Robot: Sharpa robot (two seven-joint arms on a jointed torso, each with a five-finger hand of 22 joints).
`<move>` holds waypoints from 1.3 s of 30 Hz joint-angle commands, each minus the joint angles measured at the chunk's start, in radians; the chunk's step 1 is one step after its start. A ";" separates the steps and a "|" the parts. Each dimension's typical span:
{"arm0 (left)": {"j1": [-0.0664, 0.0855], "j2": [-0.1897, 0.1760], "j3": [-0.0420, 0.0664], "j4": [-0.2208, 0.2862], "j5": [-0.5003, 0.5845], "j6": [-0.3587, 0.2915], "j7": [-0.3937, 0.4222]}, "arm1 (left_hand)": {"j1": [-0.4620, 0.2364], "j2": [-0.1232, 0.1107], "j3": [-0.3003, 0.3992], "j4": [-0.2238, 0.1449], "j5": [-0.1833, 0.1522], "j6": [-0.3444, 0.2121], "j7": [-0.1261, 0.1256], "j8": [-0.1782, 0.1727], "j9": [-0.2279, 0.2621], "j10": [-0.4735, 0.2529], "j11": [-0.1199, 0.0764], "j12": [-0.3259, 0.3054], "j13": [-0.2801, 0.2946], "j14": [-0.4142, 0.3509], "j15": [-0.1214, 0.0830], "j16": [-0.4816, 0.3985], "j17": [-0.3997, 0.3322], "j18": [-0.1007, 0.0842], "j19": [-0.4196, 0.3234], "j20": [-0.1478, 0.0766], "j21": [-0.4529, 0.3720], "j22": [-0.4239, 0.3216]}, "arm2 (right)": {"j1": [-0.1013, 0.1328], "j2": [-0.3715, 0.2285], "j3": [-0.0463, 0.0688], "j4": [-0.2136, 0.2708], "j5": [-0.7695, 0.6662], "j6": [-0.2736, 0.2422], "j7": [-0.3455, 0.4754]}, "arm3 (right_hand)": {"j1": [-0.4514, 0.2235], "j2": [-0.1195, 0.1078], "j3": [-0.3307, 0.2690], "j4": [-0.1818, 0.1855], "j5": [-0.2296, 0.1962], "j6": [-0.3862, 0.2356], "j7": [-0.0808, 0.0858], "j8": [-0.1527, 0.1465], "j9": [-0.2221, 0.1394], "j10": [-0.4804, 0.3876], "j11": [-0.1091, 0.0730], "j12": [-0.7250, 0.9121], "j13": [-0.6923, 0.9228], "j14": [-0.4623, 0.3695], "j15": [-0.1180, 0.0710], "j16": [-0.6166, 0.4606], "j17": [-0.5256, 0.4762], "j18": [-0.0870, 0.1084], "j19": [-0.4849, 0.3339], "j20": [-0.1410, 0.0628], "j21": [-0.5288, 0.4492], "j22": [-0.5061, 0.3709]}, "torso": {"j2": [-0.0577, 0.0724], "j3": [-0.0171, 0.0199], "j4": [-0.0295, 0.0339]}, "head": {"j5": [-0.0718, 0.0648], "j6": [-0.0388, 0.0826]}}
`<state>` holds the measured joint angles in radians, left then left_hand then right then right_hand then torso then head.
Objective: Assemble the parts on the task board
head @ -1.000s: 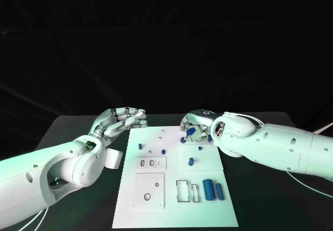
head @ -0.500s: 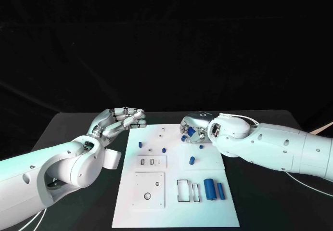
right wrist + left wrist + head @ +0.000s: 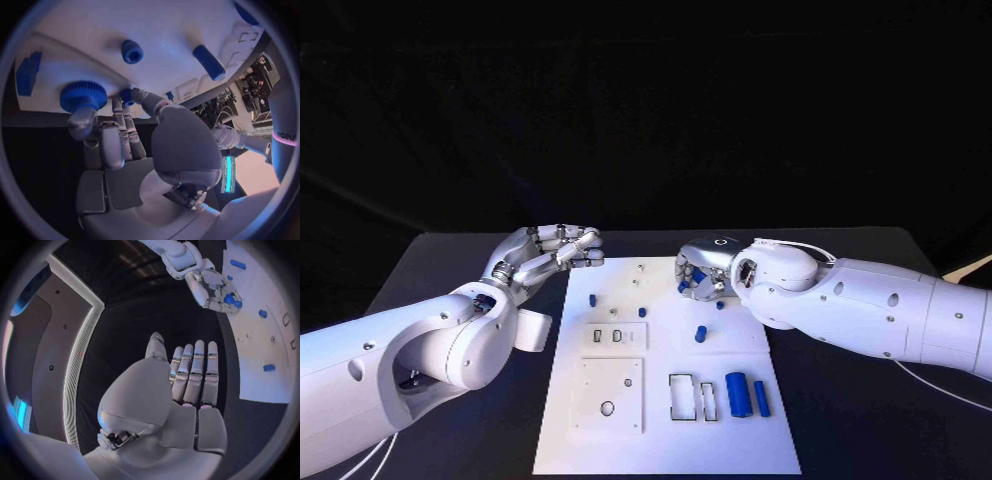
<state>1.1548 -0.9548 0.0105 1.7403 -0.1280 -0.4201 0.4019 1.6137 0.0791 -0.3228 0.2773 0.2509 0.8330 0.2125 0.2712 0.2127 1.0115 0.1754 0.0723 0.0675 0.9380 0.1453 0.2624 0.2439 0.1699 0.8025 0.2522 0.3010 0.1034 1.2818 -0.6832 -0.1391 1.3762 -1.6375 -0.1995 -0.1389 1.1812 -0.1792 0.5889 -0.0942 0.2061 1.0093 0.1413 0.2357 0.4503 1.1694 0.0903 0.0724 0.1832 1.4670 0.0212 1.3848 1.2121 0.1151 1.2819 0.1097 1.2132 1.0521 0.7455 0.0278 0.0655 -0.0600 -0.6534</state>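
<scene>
The head camera looks down at a slant on the task board from above. Each wrist camera sits close behind its own hand; both also catch the board's far end.

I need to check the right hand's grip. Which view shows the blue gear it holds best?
The right wrist view: the blue gear sits large and toothed at the fingertips of the right hand. In the head view it is a blue speck among the fingers; the left wrist view shows it small, far off.
</scene>
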 commanded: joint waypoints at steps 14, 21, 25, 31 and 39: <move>0.003 0.001 0.001 -0.005 0.008 0.016 -0.001 | 0.004 0.010 -0.008 0.002 -0.004 -0.008 0.005 -0.006 0.002 -0.009 0.002 -0.007 -0.001 -0.006 -0.001 -0.008 0.003 0.011 0.008 0.001 -0.007 -0.002 | -0.003 -0.001 -0.001 0.017 -0.019 -0.124 -0.041 | 0.032 0.040 0.104 0.009 -0.079 0.033 -0.015 0.042 0.059 0.059 -0.020 0.001 0.009 0.042 -0.023 0.012 -0.013 -0.025 0.049 -0.016 0.083 0.116 | 0.008 0.0033 0.0001 | 0.001 0.004; 0.003 0.000 0.001 -0.013 0.008 0.016 -0.004 | 0.005 0.011 -0.009 0.001 -0.004 -0.010 0.006 -0.007 0.002 -0.011 0.003 -0.008 -0.001 -0.006 0.000 -0.009 0.004 0.011 0.008 0.001 -0.008 -0.003 | 0.004 0.005 0.005 0.044 -0.026 -0.169 -0.070 | 0.032 0.032 0.108 0.007 -0.075 0.031 -0.014 0.044 0.065 0.060 -0.019 -0.002 0.010 0.044 -0.023 0.018 -0.004 -0.028 0.056 -0.017 0.093 0.131 | 0.010 0.0028 0.0017 | 0.002 0.008; 0.003 0.000 0.001 -0.016 0.008 0.019 -0.008 | 0.005 0.011 -0.011 0.001 -0.005 -0.011 0.007 -0.008 0.002 -0.012 0.003 -0.008 -0.001 -0.006 0.000 -0.010 0.004 0.011 0.008 0.001 -0.009 -0.003 | 0.009 0.021 0.007 0.040 -0.026 -0.177 -0.078 | 0.032 0.029 0.110 0.006 -0.072 0.028 -0.013 0.044 0.067 0.059 -0.019 -0.003 0.010 0.045 -0.022 0.023 0.004 -0.029 0.058 -0.017 0.097 0.135 | 0.013 0.0029 0.0026 | 0.003 0.010; 0.004 0.001 0.001 -0.019 0.008 0.022 -0.012 | 0.004 0.012 -0.014 0.001 -0.008 -0.014 0.008 -0.010 0.003 -0.016 0.004 -0.009 -0.001 -0.007 0.000 -0.012 0.006 0.011 0.008 0.002 -0.010 -0.005 | 0.012 0.060 0.010 0.007 -0.027 -0.186 -0.084 | 0.031 0.026 0.113 0.006 -0.069 0.025 -0.013 0.044 0.070 0.058 -0.018 -0.004 0.010 0.046 -0.022 0.028 0.011 -0.030 0.060 -0.017 0.100 0.140 | 0.015 0.0029 0.0035 | 0.005 0.010; 0.006 0.005 0.001 -0.020 0.008 0.024 -0.013 | 0.004 0.012 -0.015 0.000 -0.009 -0.015 0.008 -0.010 0.003 -0.018 0.004 -0.010 -0.001 -0.008 0.001 -0.013 0.006 0.011 0.008 0.002 -0.011 -0.005 | 0.014 0.124 0.011 -0.066 -0.027 -0.199 -0.075 | 0.027 0.022 0.117 0.008 -0.072 0.019 -0.011 0.042 0.073 0.053 -0.016 -0.007 0.009 0.048 -0.020 0.034 0.021 -0.030 0.060 -0.015 0.102 0.143 | 0.018 0.0033 0.0061 | 0.004 0.010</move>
<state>1.1577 -0.9522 0.0106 1.7193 -0.1229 -0.4161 0.3859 1.6174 0.0829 -0.3338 0.2773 0.2466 0.8255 0.2122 0.2663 0.2146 1.0007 0.1787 0.0665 0.0673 0.9380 0.1452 0.2552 0.2494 0.1699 0.8027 0.2524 0.2933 0.0989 1.2952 -0.5636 -0.1290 1.3164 -1.6477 -0.3803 -0.2090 1.2008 -0.1526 0.6973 -0.0882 0.1339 1.0283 0.1251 0.2772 0.4799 1.2203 0.0721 0.0606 0.1912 1.4668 0.0069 1.4120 1.2327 0.0995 1.3343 0.0930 1.3108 1.1941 0.7617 0.0307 0.0703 -0.0555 -0.6436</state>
